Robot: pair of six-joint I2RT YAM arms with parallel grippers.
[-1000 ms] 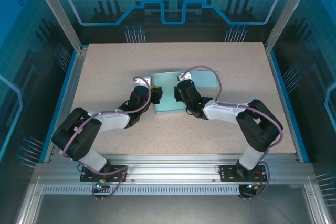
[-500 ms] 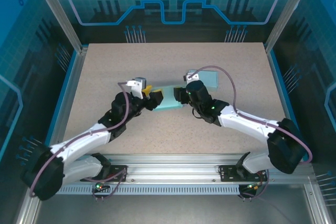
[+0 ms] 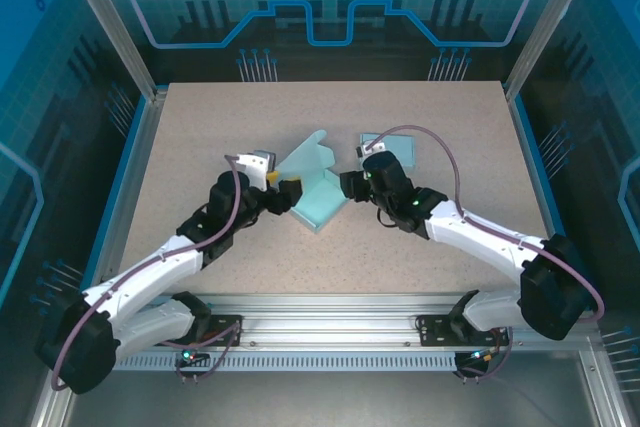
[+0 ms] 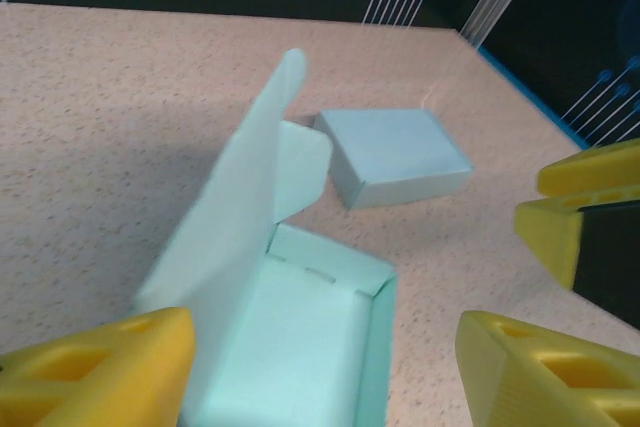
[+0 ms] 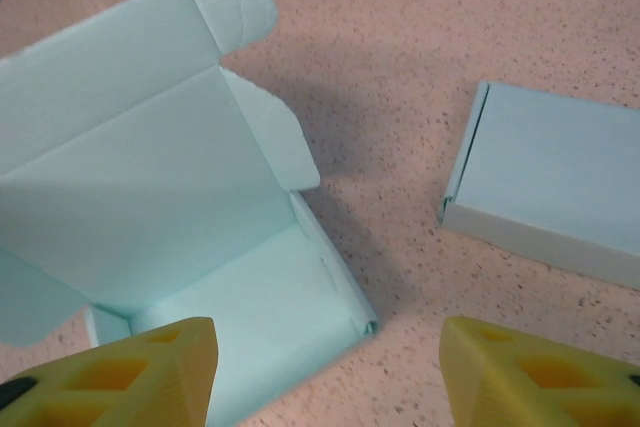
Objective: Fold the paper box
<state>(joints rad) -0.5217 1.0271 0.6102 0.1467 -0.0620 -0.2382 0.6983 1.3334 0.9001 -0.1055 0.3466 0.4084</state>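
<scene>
Open teal paper box (image 5: 265,312), lid (image 5: 110,137) raised, closed teal box (image 5: 555,182) beside

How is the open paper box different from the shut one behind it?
The open box has its lid standing up, so its inside shows; the shut box is folded closed with a flat top. The open box has rounded flaps sticking out; the shut box shows none. The open box lies in front, the shut box behind it. Both are pale green paper.
</scene>
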